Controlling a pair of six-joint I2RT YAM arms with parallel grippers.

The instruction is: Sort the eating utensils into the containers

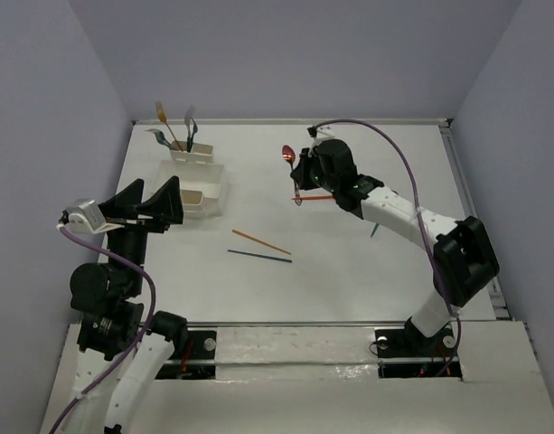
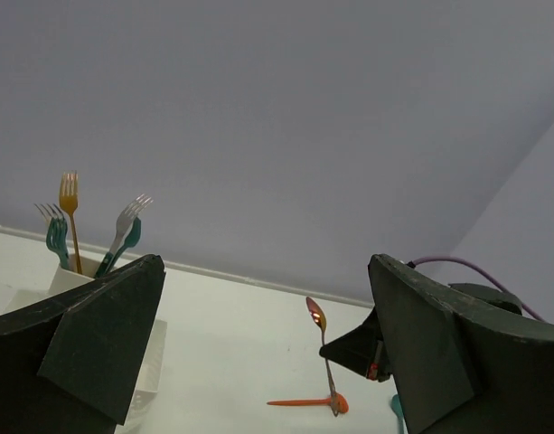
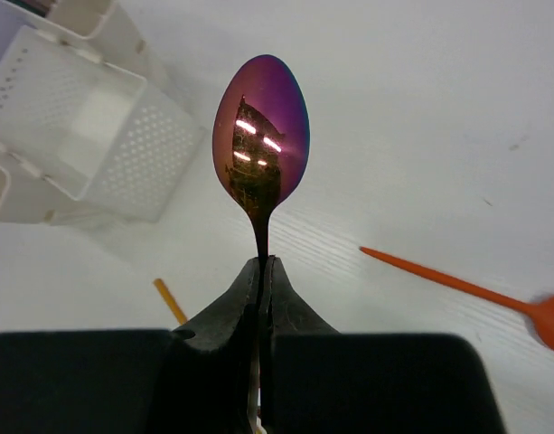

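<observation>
My right gripper (image 1: 300,179) (image 3: 266,263) is shut on the handle of a shiny purple-red spoon (image 1: 287,154) (image 3: 261,149) (image 2: 316,314), held upright above the table with the bowl on top. An orange spoon (image 1: 317,197) (image 3: 466,285) lies flat just below it. An orange stick (image 1: 260,241) and a dark blue stick (image 1: 258,256) lie mid-table. The narrow container (image 1: 192,155) holds upright forks (image 2: 70,194). The wider container (image 1: 209,185) (image 3: 87,136) stands in front of it. My left gripper (image 1: 153,201) (image 2: 263,298) hangs open beside the wider container, holding nothing.
A teal utensil (image 1: 375,230) pokes out from under the right forearm. Walls close the table at the back and on both sides. A rail (image 1: 457,172) runs along the right edge.
</observation>
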